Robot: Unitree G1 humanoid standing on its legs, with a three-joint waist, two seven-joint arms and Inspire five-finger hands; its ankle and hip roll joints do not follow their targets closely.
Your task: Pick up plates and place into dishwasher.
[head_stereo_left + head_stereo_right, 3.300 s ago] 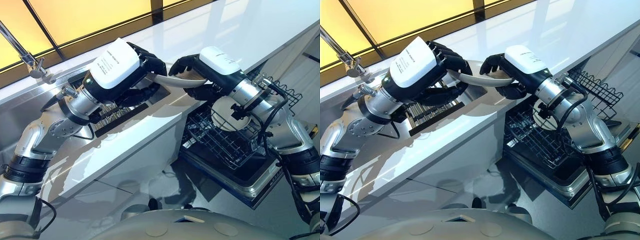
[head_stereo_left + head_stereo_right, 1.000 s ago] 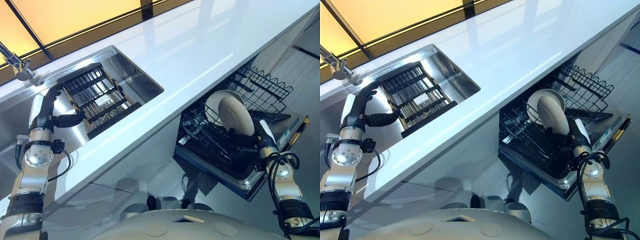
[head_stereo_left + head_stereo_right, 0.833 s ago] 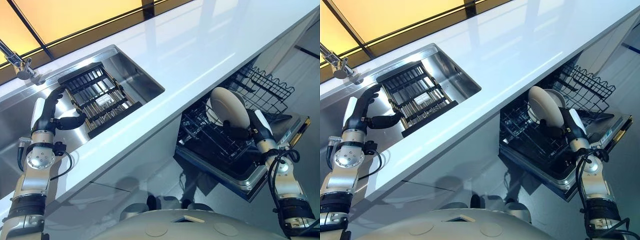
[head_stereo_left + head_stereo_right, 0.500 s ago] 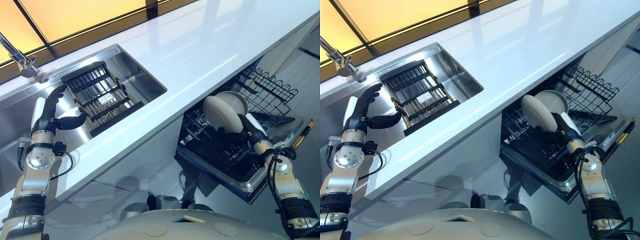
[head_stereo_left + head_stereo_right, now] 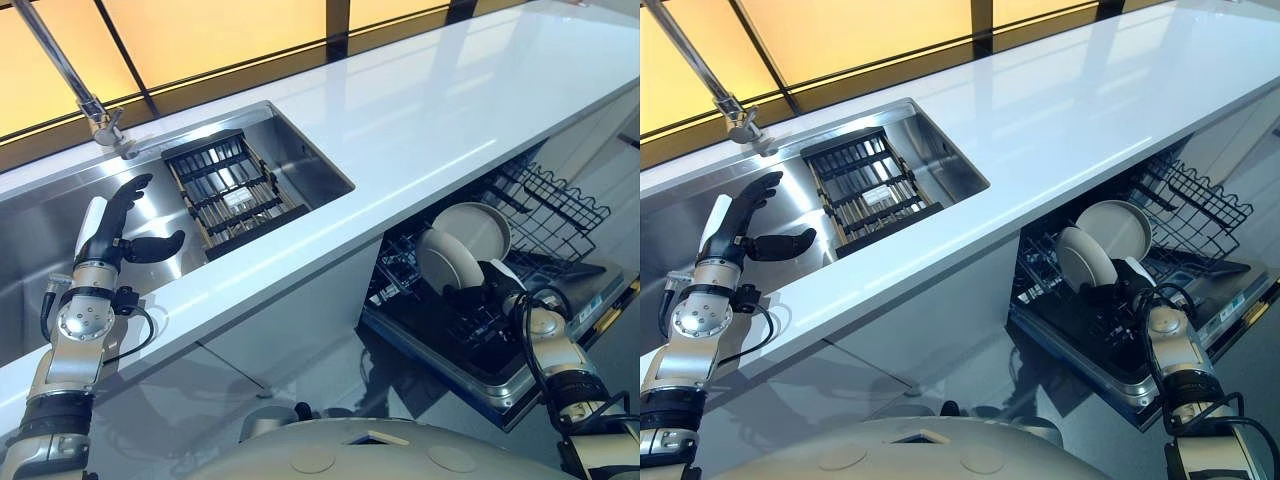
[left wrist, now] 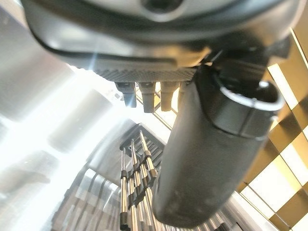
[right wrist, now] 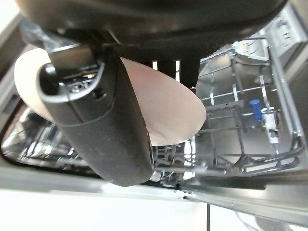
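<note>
**Plate held in the lower dishwasher rack**

Right hand [image 5: 1127, 281] sits low in the pulled-out black wire dishwasher rack [image 5: 560, 205], thumb and fingers closed on the edge of a round off-white ceramic plate [image 5: 447, 262]. Plate stands on edge, tilted, just past the fingertips. In the right wrist view the thumb [image 7: 103, 125] lies across the plate's face while the fingers pass behind it. A second round white plate [image 5: 1116, 228] stands upright in the rack directly behind the held one; whether the two touch cannot be told.

Left hand [image 5: 112, 229] is raised over the stainless steel sink [image 5: 40, 210], fingers straight and spread, thumb [image 6: 207, 159] out wide to the side, holding nothing. Black slatted drying rack [image 5: 232, 192] lies in the sink basin beyond the fingertips, near the thumb tip but apart from it. Chrome tap [image 5: 702, 72] rises at the sink's far rim. Glossy white countertop [image 5: 430, 110] runs above the dishwasher.
</note>
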